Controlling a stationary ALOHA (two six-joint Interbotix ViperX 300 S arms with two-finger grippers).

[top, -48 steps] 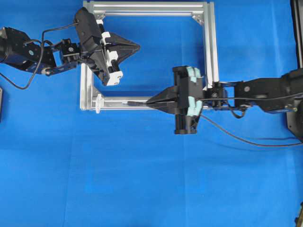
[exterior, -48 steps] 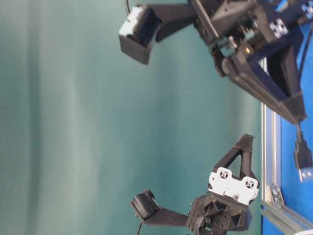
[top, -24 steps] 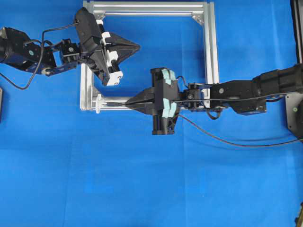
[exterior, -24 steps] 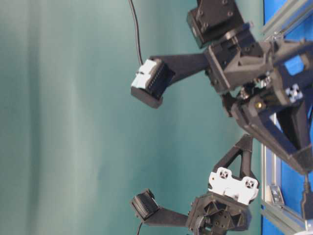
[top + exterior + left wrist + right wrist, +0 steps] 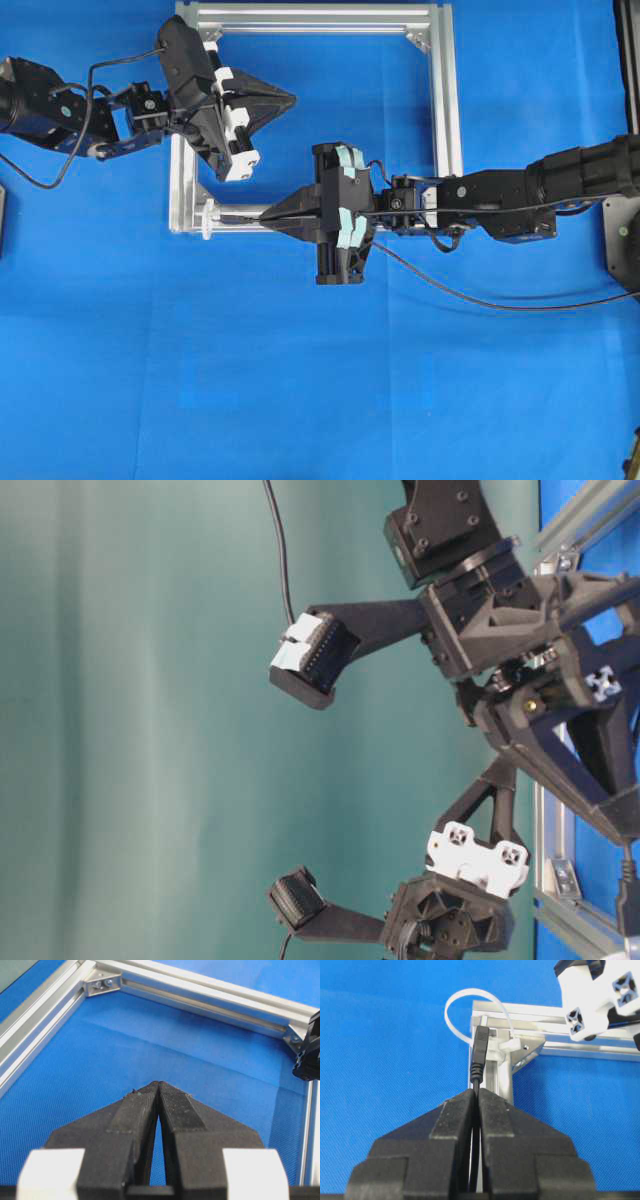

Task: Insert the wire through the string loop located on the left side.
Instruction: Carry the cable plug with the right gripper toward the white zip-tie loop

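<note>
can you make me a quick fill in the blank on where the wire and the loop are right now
1. The right gripper is shut on the ___.
2. The wire points at the white string loop at the frame's ___ corner in the overhead view.
3. The left gripper is shut and holds ___.

Missing words: wire; lower left; nothing

Black wire (image 5: 480, 1052), white string loop (image 5: 457, 1007), silver frame (image 5: 445, 100), plain blue cloth (image 5: 300, 380).

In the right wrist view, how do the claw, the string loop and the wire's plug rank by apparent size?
1. Right claw, though nearest the camera.
2. String loop.
3. Wire's plug, the smallest.
</note>
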